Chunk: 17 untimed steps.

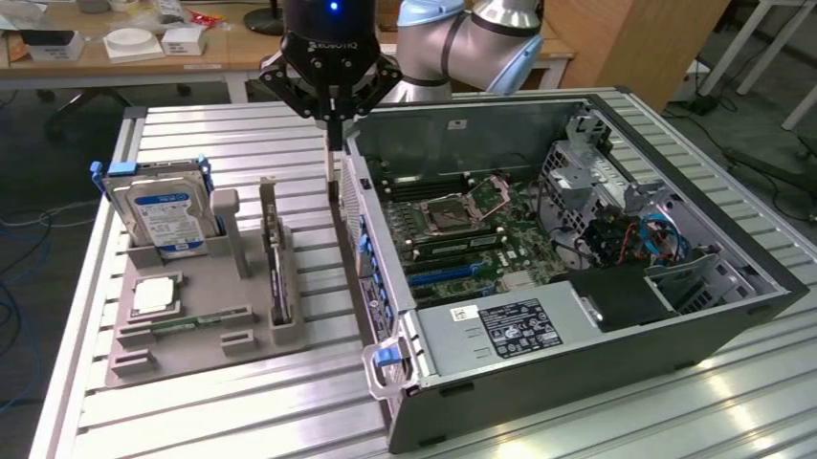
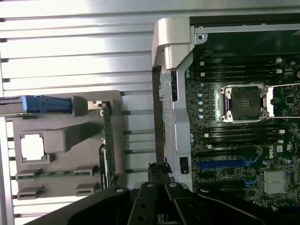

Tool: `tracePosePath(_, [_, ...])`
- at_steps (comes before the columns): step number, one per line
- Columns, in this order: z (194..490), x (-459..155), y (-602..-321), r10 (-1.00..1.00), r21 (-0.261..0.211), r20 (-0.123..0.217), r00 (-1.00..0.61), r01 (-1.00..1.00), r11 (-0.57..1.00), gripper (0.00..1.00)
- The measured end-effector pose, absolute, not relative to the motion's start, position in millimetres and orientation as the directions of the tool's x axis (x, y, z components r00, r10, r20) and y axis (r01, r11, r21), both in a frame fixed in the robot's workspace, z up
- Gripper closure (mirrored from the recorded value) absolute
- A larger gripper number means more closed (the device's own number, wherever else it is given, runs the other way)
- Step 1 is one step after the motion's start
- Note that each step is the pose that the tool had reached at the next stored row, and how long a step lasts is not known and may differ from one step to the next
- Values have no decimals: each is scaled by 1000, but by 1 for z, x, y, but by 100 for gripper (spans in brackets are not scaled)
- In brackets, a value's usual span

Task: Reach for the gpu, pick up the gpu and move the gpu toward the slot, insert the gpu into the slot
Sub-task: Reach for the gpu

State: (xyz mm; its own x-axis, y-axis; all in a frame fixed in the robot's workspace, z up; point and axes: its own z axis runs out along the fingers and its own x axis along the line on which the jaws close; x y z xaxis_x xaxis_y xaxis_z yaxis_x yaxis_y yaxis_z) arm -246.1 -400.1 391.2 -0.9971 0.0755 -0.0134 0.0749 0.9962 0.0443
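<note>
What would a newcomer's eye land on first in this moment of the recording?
The open computer case on the exterior view's right, its motherboard bare, draws the eye first. Next, the black end effector hangs shut above the gap between the case and a grey tray. On that tray the blue-labelled hard drive stands upright and the gpu sits edge-on beside it, untouched.

Tabletop (image 1: pixel 255 402): ribbed aluminium slats, silver-grey, running lengthwise.
Item 1: grey moulded holder tray (image 1: pixel 191 359), flat on the slats, toward the exterior view's left.
Item 2: open computer case (image 1: pixel 613 363), on its side, toward the exterior view's right, just beside the tray with bare slats between them.
</note>
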Motion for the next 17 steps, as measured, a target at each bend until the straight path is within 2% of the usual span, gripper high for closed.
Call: tracePosePath(17, [391, -265, -401, 76, 44, -10, -997, 75, 996, 90])
